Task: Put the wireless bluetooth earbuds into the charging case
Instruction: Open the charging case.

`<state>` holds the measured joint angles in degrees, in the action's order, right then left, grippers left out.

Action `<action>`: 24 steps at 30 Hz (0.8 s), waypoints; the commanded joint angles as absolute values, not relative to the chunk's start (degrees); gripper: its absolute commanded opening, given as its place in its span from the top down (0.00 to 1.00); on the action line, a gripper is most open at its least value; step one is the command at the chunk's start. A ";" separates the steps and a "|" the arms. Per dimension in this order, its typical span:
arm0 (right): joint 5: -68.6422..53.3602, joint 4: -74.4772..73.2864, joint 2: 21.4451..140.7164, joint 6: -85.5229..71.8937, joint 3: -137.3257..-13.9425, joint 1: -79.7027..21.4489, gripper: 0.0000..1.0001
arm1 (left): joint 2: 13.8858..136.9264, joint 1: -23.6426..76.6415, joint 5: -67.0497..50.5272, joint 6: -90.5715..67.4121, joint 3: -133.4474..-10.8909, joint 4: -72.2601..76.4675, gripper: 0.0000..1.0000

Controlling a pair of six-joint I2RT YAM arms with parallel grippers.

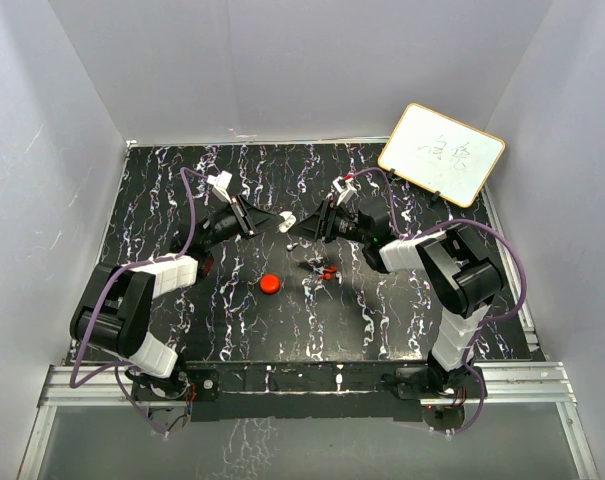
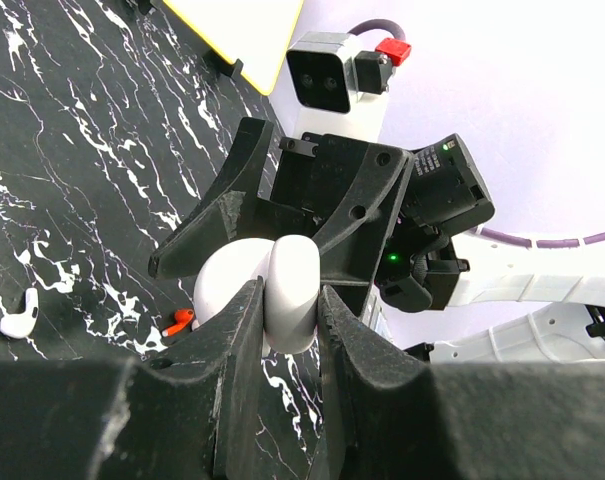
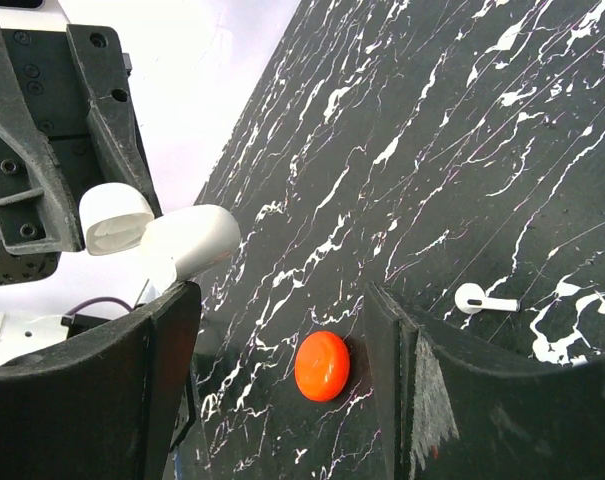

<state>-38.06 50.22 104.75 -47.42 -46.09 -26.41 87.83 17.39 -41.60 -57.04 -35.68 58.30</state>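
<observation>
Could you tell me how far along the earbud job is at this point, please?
Done: the white case is off the table, clamped in the left end effector, and it looks open. In hand: the right end effector stands open and empty, facing it. Left: one white earbud lies on the table; I can't see whether the other is in the case.

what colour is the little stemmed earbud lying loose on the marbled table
White. The small stemmed plastic earbud shows best in the right wrist view.
</observation>
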 commanded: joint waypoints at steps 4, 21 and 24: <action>-36.74 52.83 104.65 -46.46 -49.30 -26.48 0.36 | 85.20 17.93 -43.52 -57.24 -36.74 58.98 1.00; -23.47 27.11 88.81 -27.46 -42.22 -26.58 0.37 | 86.01 13.04 -36.69 -60.40 -35.53 57.56 1.00; -13.26 23.60 81.36 -23.22 -39.96 -27.60 0.38 | 87.74 11.89 -37.39 -63.58 -34.25 61.18 1.00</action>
